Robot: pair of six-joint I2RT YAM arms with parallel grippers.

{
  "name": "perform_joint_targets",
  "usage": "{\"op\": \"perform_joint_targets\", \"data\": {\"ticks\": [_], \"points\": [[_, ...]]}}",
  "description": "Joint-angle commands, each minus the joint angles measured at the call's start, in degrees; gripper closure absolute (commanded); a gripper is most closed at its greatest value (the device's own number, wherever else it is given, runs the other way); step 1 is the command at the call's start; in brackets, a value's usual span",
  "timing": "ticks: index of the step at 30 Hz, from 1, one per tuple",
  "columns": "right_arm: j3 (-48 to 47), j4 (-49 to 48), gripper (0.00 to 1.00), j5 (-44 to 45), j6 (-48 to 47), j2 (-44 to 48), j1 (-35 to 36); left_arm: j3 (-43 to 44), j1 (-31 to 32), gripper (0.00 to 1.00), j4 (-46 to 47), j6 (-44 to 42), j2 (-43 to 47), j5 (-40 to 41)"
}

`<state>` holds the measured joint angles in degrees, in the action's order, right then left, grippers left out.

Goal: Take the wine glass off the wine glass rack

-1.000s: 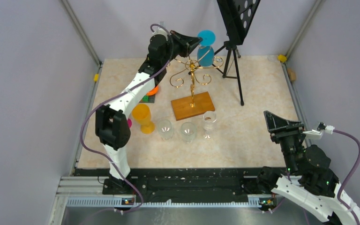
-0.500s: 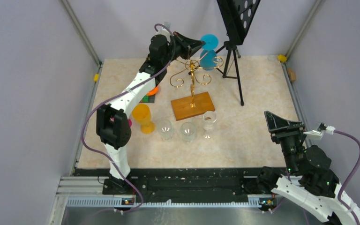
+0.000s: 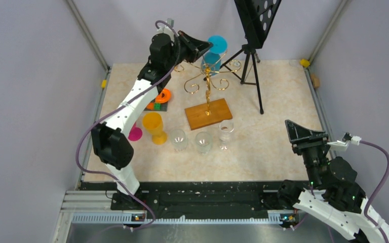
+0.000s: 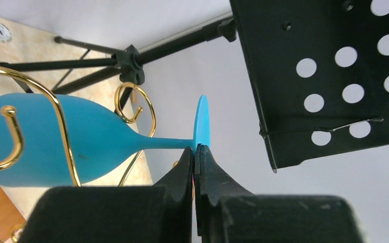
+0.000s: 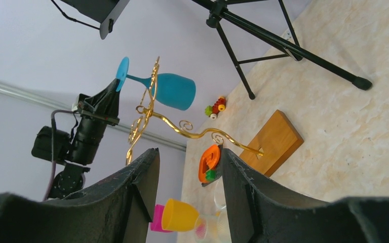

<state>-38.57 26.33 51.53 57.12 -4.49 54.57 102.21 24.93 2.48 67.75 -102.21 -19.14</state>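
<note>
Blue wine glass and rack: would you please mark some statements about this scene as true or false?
1. The left end effector grips the blue wine glass by its foot. True.
2. The right end effector holds a clear glass. False: it is open and empty.
3. Three clear glasses stand in front of the wine glass rack. True.
4. The blue wine glass stands upright. False: it lies sideways at the rack's gold arms.

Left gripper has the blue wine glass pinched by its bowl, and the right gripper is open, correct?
Not the bowl: the left gripper is shut on the rim of the round foot of the blue wine glass, as the left wrist view shows. The right gripper is open, as you said.
</note>
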Motion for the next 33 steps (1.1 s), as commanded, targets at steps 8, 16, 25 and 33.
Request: {"op": "perform_joint_targets", "data": {"ticks": [8,16,25,33], "points": [[0.19,-2.53,0.42,-1.27,-1.47,-0.01,-0.33,-2.44,-3.48,1.00,11.74,-2.47,3.24,1.35],[-0.04,-7.52,0.38,-5.87,-6.95,-1.82,-0.33,-1.97,-4.65,1.00,23.74,-5.33,1.16,-4.97],[-1.52,-13.87,0.35,-13.04,-12.90,-6.62,-0.34,-2.31,-4.76,1.00,23.82,-8.43,4.95,-6.93],[-5.99,-20.68,0.35,-27.17,-20.72,-15.14,-0.34,-3.32,-4.77,1.00,27.35,-4.74,12.81,-14.37]]}}
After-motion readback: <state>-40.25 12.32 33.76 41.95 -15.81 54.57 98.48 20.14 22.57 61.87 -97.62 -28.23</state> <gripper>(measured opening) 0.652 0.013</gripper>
